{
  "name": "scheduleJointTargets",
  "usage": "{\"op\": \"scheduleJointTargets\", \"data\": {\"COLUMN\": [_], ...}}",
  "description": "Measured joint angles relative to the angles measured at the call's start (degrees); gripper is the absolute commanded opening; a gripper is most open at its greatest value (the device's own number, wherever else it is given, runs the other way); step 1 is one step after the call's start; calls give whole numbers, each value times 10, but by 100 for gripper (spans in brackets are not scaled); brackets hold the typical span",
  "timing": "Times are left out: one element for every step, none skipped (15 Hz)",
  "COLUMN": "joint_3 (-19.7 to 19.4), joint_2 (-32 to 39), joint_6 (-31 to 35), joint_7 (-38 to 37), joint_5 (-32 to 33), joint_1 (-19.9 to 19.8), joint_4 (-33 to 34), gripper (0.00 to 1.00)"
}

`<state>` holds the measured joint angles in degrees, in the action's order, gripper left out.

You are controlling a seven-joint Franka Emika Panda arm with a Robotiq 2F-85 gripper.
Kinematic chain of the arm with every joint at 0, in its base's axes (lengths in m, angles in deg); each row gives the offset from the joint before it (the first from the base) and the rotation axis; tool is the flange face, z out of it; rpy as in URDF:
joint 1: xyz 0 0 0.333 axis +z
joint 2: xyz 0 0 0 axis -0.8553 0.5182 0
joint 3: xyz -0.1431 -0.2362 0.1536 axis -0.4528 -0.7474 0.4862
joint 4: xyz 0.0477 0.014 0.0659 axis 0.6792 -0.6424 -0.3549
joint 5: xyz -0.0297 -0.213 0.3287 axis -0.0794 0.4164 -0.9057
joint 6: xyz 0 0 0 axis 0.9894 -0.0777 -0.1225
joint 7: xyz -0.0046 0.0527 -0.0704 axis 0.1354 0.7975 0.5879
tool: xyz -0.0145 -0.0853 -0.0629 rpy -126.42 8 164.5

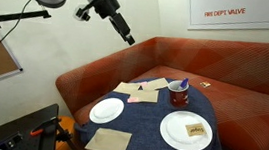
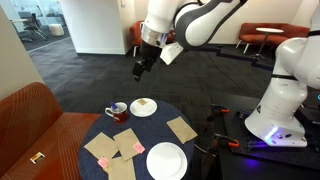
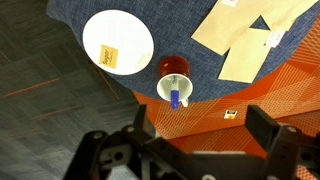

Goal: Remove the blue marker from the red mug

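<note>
The red mug (image 1: 178, 94) stands on the round blue table near the sofa side; it also shows in an exterior view (image 2: 118, 112) and in the wrist view (image 3: 173, 68). The blue marker (image 3: 175, 98) stands inside it, its top poking out (image 1: 183, 84). My gripper (image 1: 125, 32) hangs high above the table, well away from the mug, as the exterior view (image 2: 140, 70) also shows. In the wrist view its fingers (image 3: 197, 120) are spread wide and empty, with the mug far below between them.
Two white plates (image 1: 107, 109) (image 1: 186, 130) lie on the blue table, one carrying a small sugar packet (image 3: 118, 42). Tan napkins (image 1: 108, 142) (image 3: 250, 30) lie around them. An orange sofa (image 1: 223, 89) curves behind the table. A white robot base (image 2: 280, 95) stands nearby.
</note>
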<state>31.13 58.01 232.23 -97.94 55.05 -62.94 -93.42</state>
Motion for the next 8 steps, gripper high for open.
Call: {"op": "scheduleJointTargets", "data": {"joint_3": [-3, -8, -13, -22, -31, -40, -50, -59], "joint_2": [18, 36, 53, 71, 87, 103, 120, 135], "joint_6": [0, 0, 0, 0, 0, 0, 0, 0], "joint_7": [-10, -19, -24, -31, -31, -31, -31, -31], "joint_5": [13, 26, 37, 47, 51, 52, 52, 52], "joint_1": [1, 3, 6, 11, 17, 24, 32, 39], "joint_4": [16, 31, 47, 63, 77, 92, 107, 120], "gripper": [100, 100, 100, 100, 100, 100, 100, 100]}}
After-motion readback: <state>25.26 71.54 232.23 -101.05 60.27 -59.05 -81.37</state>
